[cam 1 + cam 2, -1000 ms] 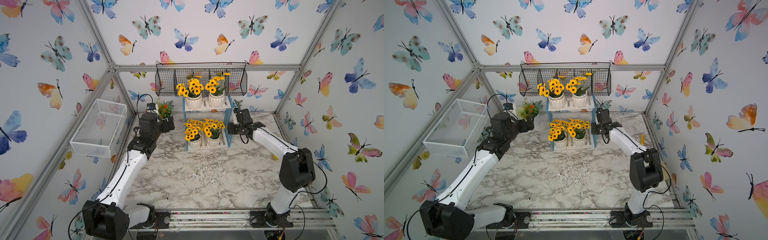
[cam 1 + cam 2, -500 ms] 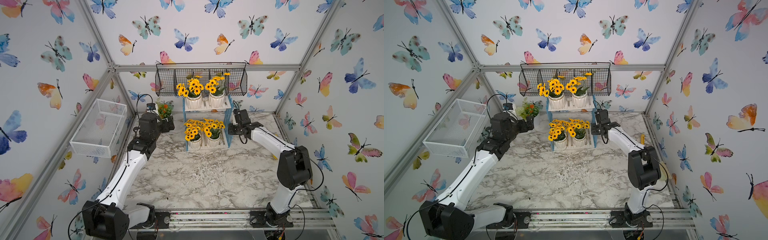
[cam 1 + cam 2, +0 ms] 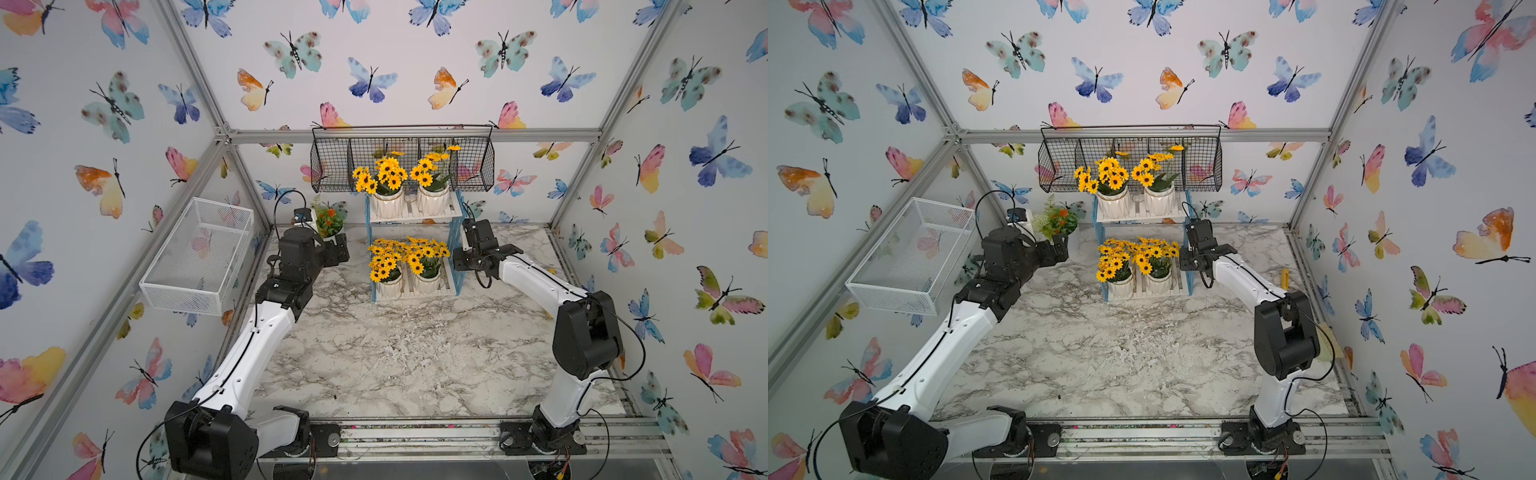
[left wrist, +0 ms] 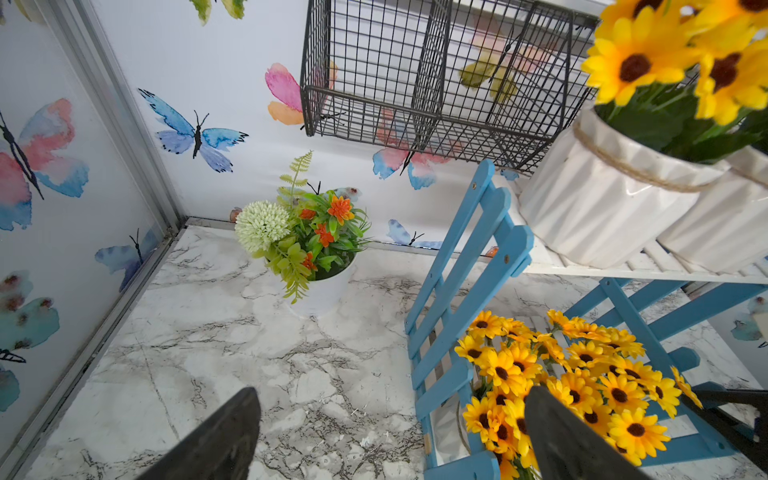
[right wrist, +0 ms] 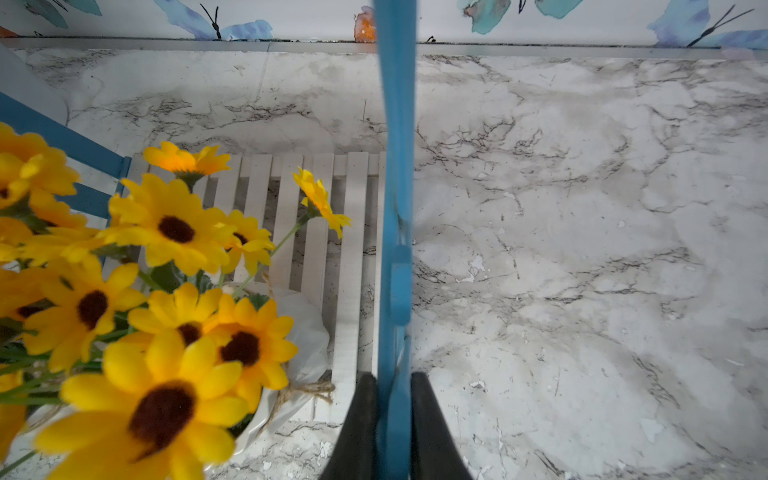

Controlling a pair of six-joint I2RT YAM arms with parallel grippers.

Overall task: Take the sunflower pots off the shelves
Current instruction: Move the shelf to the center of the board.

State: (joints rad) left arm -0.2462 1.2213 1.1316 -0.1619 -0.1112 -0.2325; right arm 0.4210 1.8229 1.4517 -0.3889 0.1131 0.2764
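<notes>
Yellow sunflower pots (image 3: pixel 388 203), all four, sit on the shelves (image 3: pixel 415 214), two per tier; none is off. Right hand (image 5: pixel 394 415) clamps the blue side frame (image 5: pixel 395 166); left hand (image 4: pixel 392 399) gapes empty beside it.

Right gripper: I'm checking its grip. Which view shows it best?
The right wrist view: the right gripper is shut on the shelves at their blue side frame. Both top views show it small, jaws unclear; the left wrist view, only a dark sliver.
</notes>
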